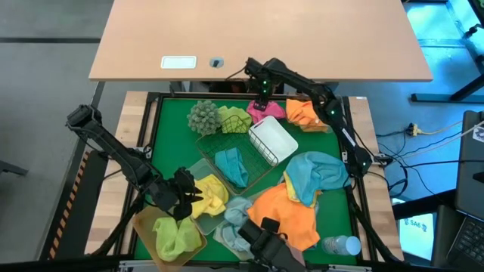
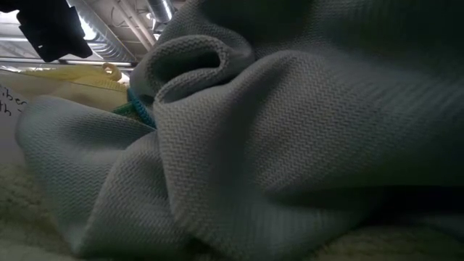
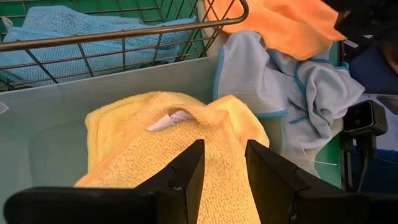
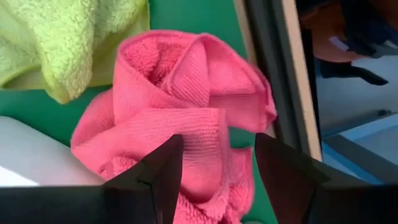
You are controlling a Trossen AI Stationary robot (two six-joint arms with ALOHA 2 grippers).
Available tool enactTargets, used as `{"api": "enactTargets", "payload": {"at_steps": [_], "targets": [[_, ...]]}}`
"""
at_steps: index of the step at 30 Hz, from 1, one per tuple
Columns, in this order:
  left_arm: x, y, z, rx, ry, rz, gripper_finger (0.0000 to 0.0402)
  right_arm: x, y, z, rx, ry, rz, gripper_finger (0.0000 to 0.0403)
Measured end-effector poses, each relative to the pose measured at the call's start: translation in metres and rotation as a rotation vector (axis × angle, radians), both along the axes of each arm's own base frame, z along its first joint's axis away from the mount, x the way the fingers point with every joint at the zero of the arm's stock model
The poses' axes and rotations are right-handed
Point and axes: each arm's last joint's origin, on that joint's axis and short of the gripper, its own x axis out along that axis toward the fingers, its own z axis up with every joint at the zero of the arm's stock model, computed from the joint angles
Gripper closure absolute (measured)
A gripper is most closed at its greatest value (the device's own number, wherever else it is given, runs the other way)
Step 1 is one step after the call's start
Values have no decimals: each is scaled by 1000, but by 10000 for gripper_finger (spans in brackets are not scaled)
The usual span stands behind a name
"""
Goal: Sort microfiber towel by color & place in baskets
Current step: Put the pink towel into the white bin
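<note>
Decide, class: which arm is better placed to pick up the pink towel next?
Right. The right gripper hangs open directly over the pink towel, while the left gripper is across the table above a yellow towel.

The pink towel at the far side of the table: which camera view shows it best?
The right wrist view shows the pink towel best: it fills the picture, crumpled on the green mat, right in front of the open right gripper. The high view shows it small, partly under the right arm. The low and left wrist views do not show it.
</note>
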Motion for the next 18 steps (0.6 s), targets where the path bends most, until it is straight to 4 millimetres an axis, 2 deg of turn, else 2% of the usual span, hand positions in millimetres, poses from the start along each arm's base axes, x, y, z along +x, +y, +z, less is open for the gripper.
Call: {"api": "enactTargets", "payload": {"at_steps": [4,7,10,16,18], "targets": [[0,0,0,0,0,0,289,0,1,-5,40,-1,3,207],[0,0,0,0,0,0,289,0,2,-8,77,-2,7,231],[0,0,0,0,0,0,289,1,2,-13,92,4,7,272],[0,0,0,1,0,0,289,1,3,-16,110,12,9,384],[0,0,0,1,0,0,289,1,3,-15,110,12,9,393]]}}
